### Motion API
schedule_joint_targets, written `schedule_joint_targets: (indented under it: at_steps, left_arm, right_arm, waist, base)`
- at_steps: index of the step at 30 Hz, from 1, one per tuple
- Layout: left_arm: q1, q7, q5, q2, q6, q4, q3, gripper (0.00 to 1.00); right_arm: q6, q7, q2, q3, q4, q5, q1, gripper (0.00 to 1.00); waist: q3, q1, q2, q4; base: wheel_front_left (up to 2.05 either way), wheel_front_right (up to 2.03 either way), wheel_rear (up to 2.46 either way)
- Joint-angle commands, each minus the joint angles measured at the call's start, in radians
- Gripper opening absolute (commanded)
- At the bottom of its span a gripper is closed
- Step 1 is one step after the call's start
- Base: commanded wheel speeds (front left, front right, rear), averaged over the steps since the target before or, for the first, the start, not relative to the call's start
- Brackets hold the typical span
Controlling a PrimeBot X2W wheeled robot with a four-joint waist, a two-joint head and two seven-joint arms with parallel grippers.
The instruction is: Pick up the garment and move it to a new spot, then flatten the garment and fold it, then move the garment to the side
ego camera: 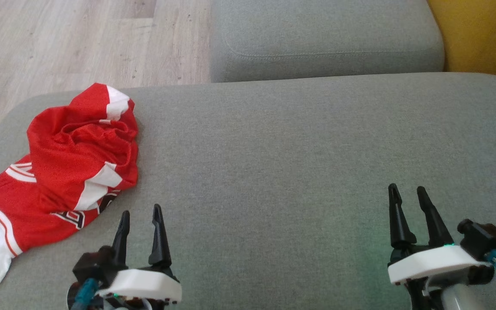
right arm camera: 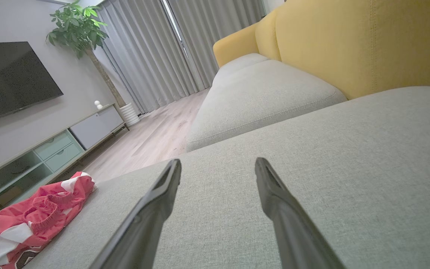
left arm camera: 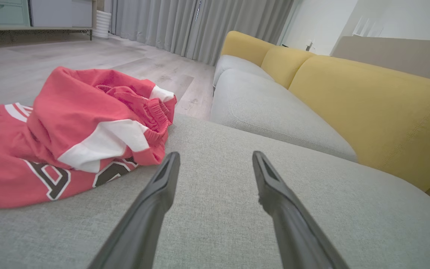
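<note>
A red and white garment [ego camera: 65,172] with dark lettering lies crumpled at the left end of the grey sofa cushion [ego camera: 295,150]. In the left wrist view the garment [left arm camera: 69,130] sits to the left of my fingers. My left gripper [ego camera: 141,209] stands open at the lower left, just right of the garment's near edge, touching nothing. At the lower right my right gripper [ego camera: 408,189] is open over bare cushion, far from the cloth. The right wrist view catches the garment [right arm camera: 36,220] at its lower left.
A second grey cushion [ego camera: 325,38] lies beyond the seam at the back. The yellow sofa back [ego camera: 485,38] rises at the far right. Wooden floor [ego camera: 67,43] runs past the cushion's left edge. A TV cabinet [right arm camera: 50,149] and plant [right arm camera: 78,26] stand across the room.
</note>
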Motion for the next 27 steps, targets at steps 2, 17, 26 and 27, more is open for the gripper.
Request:
schedule_joint_targets:
  at_steps: [2, 17, 26, 27]
  left_arm:
    - [-0.052, -0.018, 0.049, 0.006, 0.01, -0.039, 0.007, 1.0]
    - [-0.052, -0.063, 0.229, 0.003, 0.01, -0.084, -0.027, 1.0]
    - [-0.049, -0.087, 0.319, 0.003, 0.01, -0.087, -0.043, 1.0]
    - [-0.05, -0.09, 0.337, 0.003, 0.01, -0.09, -0.048, 1.0]
  right_arm:
    - [-0.001, -0.02, -0.007, 0.022, -0.043, -0.043, -0.023, 1.0]
    - [-0.001, -0.064, -0.008, 0.021, -0.067, -0.225, -0.02, 1.0]
    - [-0.001, -0.088, -0.009, 0.032, -0.071, -0.318, -0.018, 1.0]
    - [-0.001, -0.091, -0.009, 0.033, -0.072, -0.328, -0.017, 1.0]
  waist:
    - [0.001, 0.0, 0.0, 0.003]
    - [0.006, 0.0, 0.0, 0.015]
    - [0.003, 0.0, 0.0, 0.013]
    - [0.003, 0.0, 0.0, 0.013]
  base:
    - [0.0, 0.0, 0.0]
    - [0.0, 0.0, 0.0]
    - [0.0, 0.0, 0.0]
    - [0.0, 0.0, 0.0]
